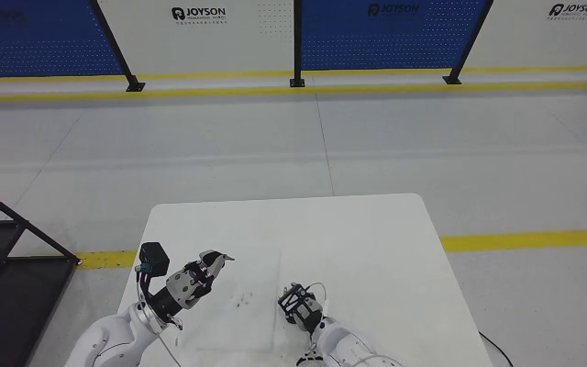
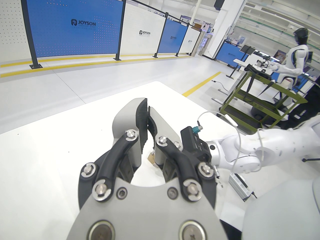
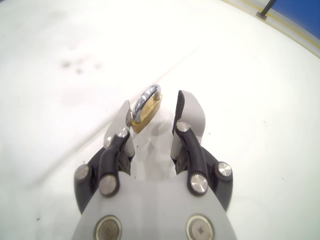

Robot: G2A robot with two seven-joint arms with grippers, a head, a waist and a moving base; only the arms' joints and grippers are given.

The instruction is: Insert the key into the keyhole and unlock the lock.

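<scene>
A brass padlock (image 3: 147, 114) with a chrome shackle lies on the white table (image 1: 367, 239). My right gripper (image 3: 153, 98) is open around it, low over the tabletop, and one finger (image 3: 122, 116) nearly touches the lock's body. In the top view this right gripper (image 1: 295, 298) is near the table's front edge, at the middle. My left gripper (image 1: 218, 260) hovers to its left with its pads (image 2: 143, 116) pressed together. A thin dark sliver at the tips looks like the key; most of it is hidden. A brass bit of the padlock (image 2: 151, 157) shows below the left gripper's fingers.
Faint dark stains (image 1: 243, 298) mark the table between the two arms. The far half of the table is bare. A black frame (image 1: 27, 239) stands on the floor to the left, and blue and white barrier panels (image 1: 202, 37) stand far behind.
</scene>
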